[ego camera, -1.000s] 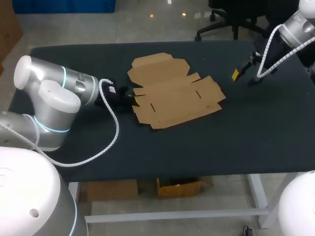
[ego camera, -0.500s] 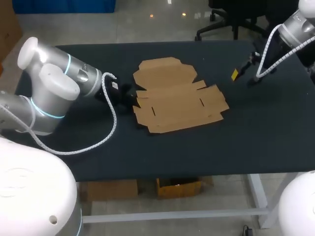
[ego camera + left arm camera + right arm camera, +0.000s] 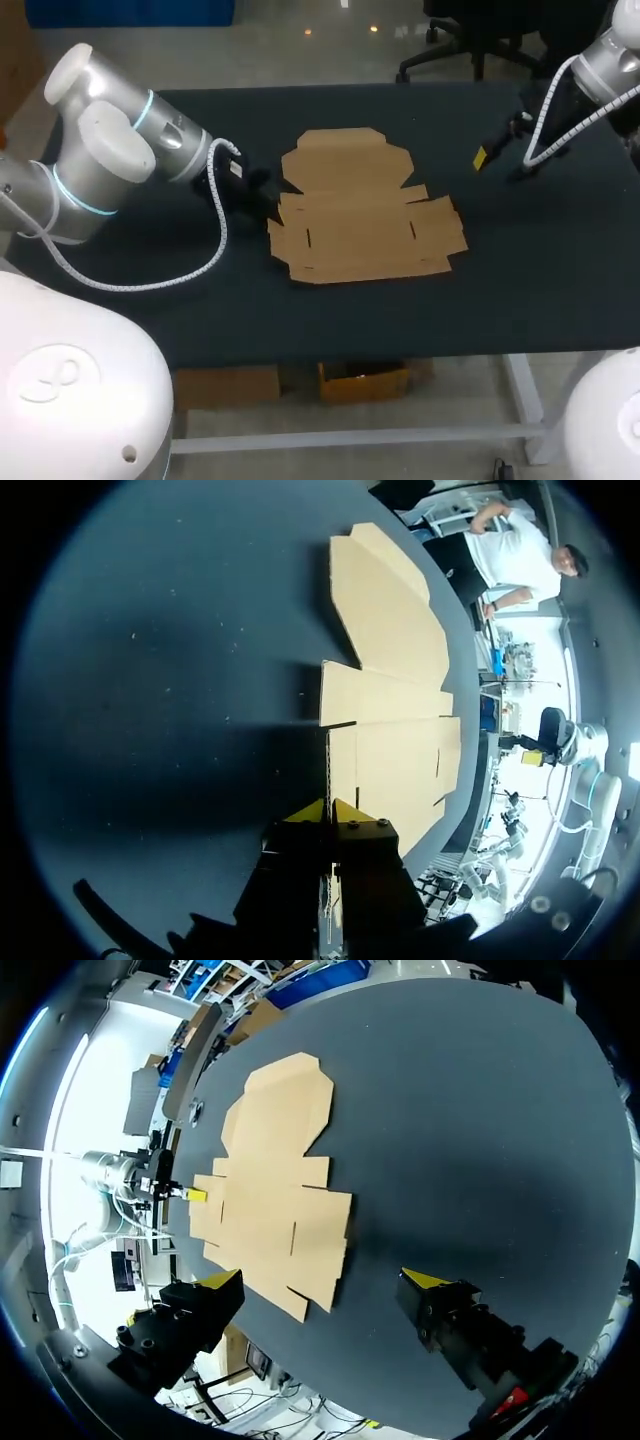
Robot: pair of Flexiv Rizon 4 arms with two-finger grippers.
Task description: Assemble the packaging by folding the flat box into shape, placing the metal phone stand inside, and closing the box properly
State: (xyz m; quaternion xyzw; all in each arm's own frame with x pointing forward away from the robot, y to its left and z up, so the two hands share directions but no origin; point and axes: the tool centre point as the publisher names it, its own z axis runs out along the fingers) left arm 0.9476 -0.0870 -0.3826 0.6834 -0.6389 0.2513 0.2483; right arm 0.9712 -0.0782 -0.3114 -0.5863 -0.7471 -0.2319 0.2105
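A: Start closest. Where's the left arm [image 3: 110, 170]?

B: It comes in low from the left side of the counter [image 3: 300, 320]. The left hand [image 3: 330, 810] is at the near-left edge of the flat box [image 3: 365, 215], and its yellow tips are nearly together, pinching the cardboard from both sides.

A: And the flat box itself?

B: It lies unfolded at the counter's middle, flaps spread.

A: Farther back?

B: The right arm [image 3: 610, 60] hangs over the far right corner, apart from the cardboard. The right hand [image 3: 322, 1282] is spread wide and has hold of nothing.
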